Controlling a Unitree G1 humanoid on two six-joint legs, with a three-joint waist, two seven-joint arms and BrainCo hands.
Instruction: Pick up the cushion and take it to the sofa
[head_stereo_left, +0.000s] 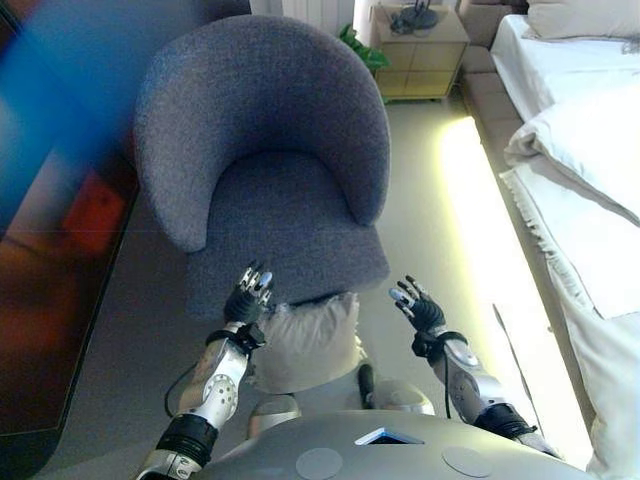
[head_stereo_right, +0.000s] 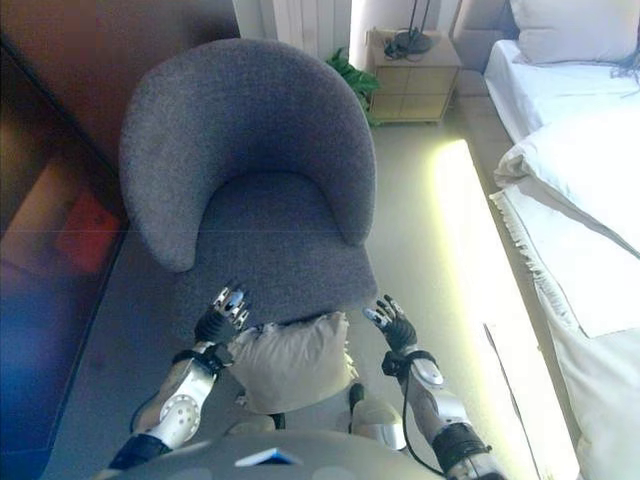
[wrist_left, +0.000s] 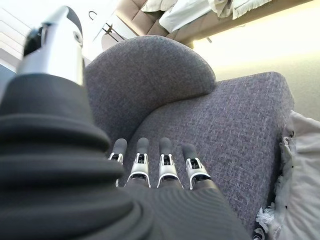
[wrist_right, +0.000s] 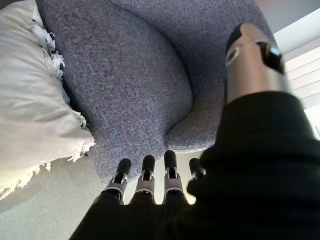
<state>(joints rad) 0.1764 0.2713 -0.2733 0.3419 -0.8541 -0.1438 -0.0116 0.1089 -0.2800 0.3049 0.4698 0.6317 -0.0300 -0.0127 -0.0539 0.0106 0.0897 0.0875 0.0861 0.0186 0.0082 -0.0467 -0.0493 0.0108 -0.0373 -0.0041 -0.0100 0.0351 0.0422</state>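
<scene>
A cream fringed cushion (head_stereo_left: 310, 340) lies low in front of the grey round-backed armchair (head_stereo_left: 270, 150), against the seat's front edge, between my two hands. It also shows in the right eye view (head_stereo_right: 290, 362), the left wrist view (wrist_left: 302, 175) and the right wrist view (wrist_right: 30, 95). My left hand (head_stereo_left: 250, 293) is open, fingers straight, just left of the cushion and apart from it. My right hand (head_stereo_left: 417, 305) is open, a little to the cushion's right. Neither hand holds anything.
A bed with white bedding (head_stereo_left: 590, 170) runs along the right, with a lit strip of floor (head_stereo_left: 470, 190) beside it. A wooden nightstand (head_stereo_left: 420, 50) and a green plant (head_stereo_left: 362, 47) stand behind the armchair. A dark glossy panel (head_stereo_left: 50, 250) lines the left.
</scene>
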